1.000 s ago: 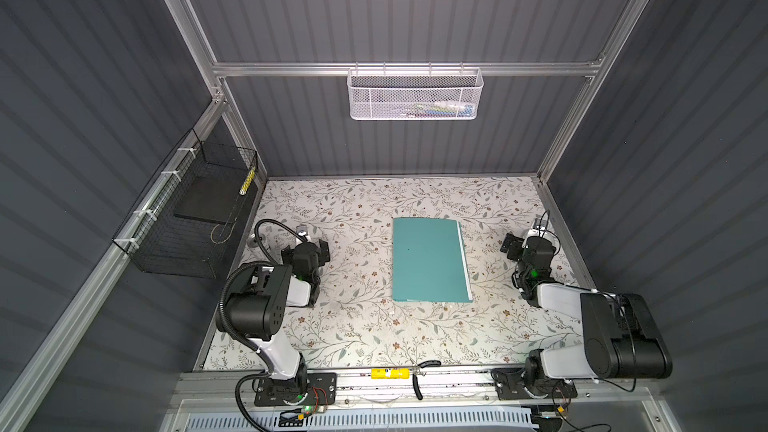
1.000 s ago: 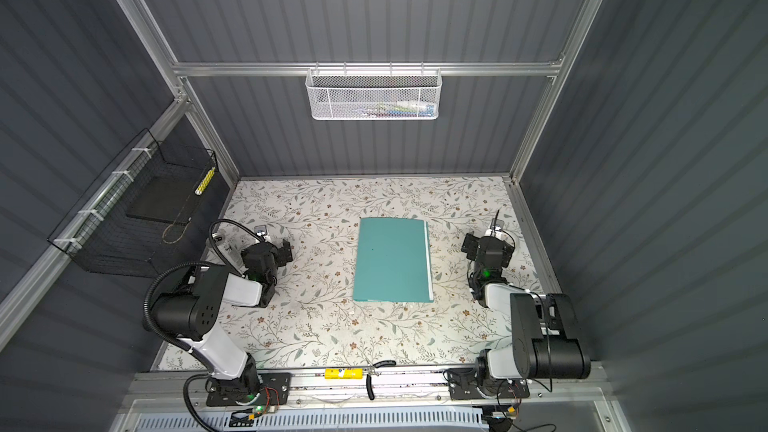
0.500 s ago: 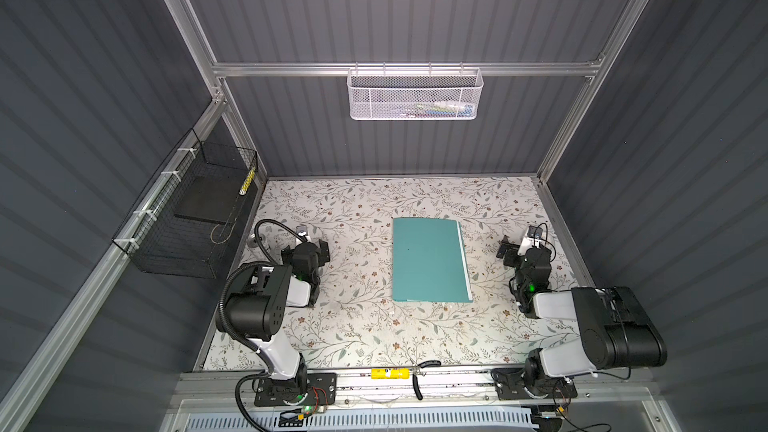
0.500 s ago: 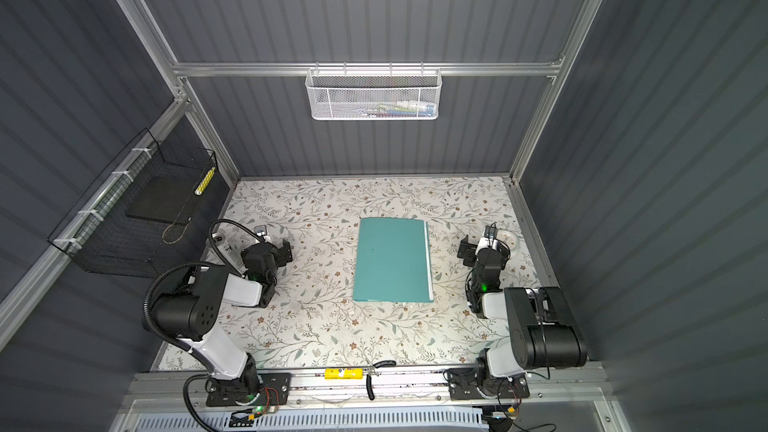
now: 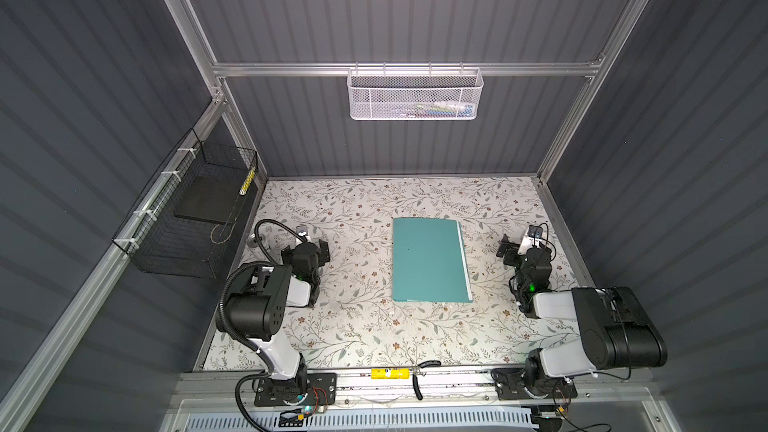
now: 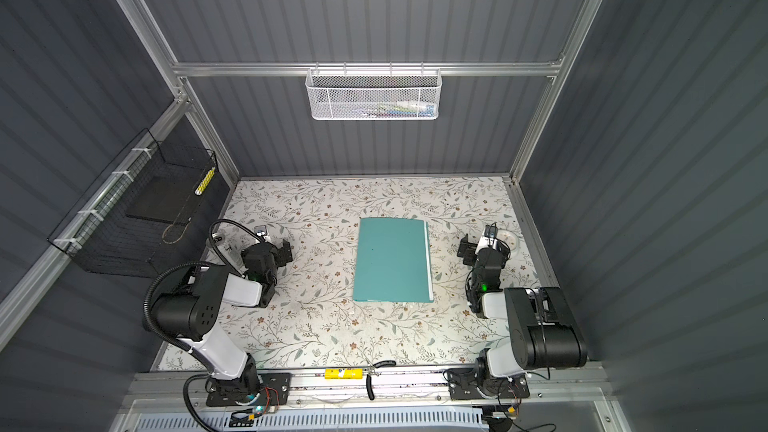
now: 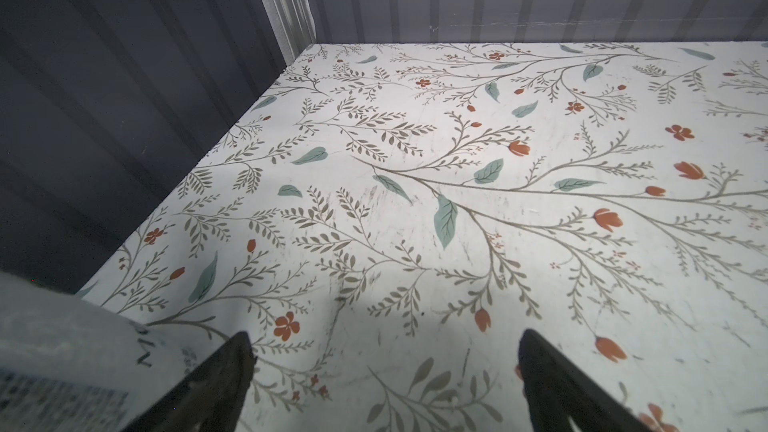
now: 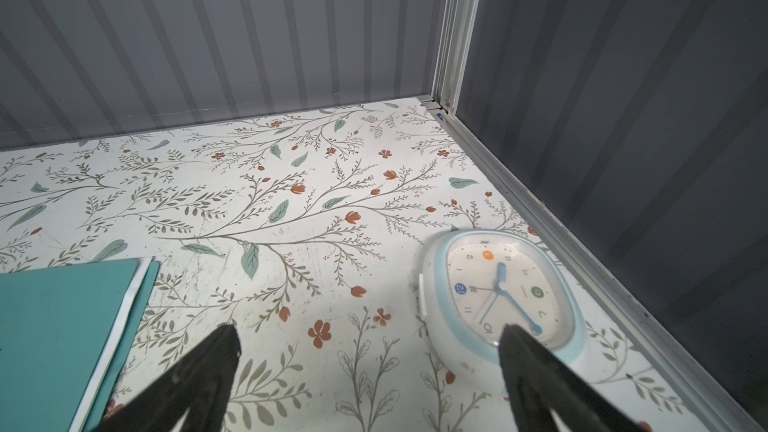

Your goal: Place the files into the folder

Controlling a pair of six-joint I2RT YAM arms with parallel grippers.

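Closed teal folder (image 5: 428,261) lying flat mid floral table (image 5: 353,326), white files (image 8: 122,317) edging out from inside it, left gripper (image 7: 384,342) spread wide and empty, right gripper (image 8: 368,334) wide too, holding nothing, near a clock (image 8: 498,297).

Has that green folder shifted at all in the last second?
No. The folder lies in the same spot, its corners against the same printed twigs of the table.
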